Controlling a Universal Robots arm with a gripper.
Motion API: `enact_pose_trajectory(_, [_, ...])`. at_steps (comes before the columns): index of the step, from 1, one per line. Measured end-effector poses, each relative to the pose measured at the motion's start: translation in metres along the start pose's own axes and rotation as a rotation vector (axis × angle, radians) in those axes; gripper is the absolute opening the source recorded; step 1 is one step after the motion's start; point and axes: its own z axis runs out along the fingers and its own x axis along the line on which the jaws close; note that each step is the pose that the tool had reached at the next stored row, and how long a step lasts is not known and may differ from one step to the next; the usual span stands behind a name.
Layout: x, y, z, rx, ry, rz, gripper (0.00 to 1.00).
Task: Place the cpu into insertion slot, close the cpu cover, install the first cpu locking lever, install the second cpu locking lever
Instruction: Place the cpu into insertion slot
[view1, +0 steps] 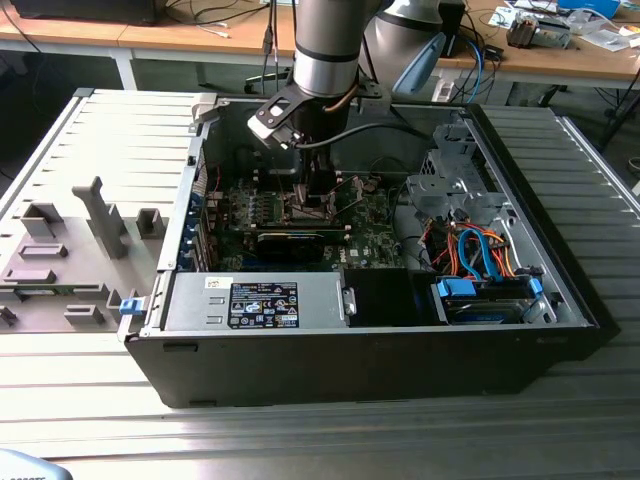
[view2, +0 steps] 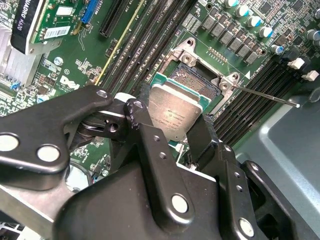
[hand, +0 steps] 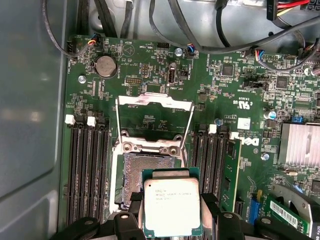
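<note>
— Where's the cpu (hand: 172, 197)?
— Just above the insertion slot (hand: 132, 172). Your gripper (hand: 171, 215) is clamped on its opposite edges.
— Handling?
— Likely light, stiff, fragile underneath. Grip the edges only, never the faces.

My workspace sits on a ribbed grey metal tabletop (view1: 560, 400). Behind it there's a long light wooden desk (view1: 150, 38) on white legs (view1: 125, 72), loose cables (view1: 215, 20) and clutter (view1: 540, 30) on top, dark floor (view1: 40, 100) underneath.
</note>
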Motion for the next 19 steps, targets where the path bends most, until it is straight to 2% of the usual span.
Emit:
enact_pose_trajectory(7, [0.0, 0.0001, 0.0009, 0.0012, 0.0026, 0.034, 0.55])
enact_pose_trajectory(8, [0.0, 0.0001, 0.001, 0.0017, 0.0092, 0.055, 0.55])
enact_pose_trajectory(11, [0.0, 0.0001, 0.001, 0.0013, 0.0308, 0.075, 0.55])
enact_pose_trajectory(13, [0.0001, 0.0, 0.0013, 0.0015, 0.0394, 0.101, 0.55])
enact_pose_trajectory(16, [0.0001, 0.0001, 0.0015, 0.0023, 0.0409, 0.133, 0.55])
enact_pose_trajectory(19, [0.0, 0.0001, 0.0015, 0.0023, 0.0407, 0.134, 0.55])
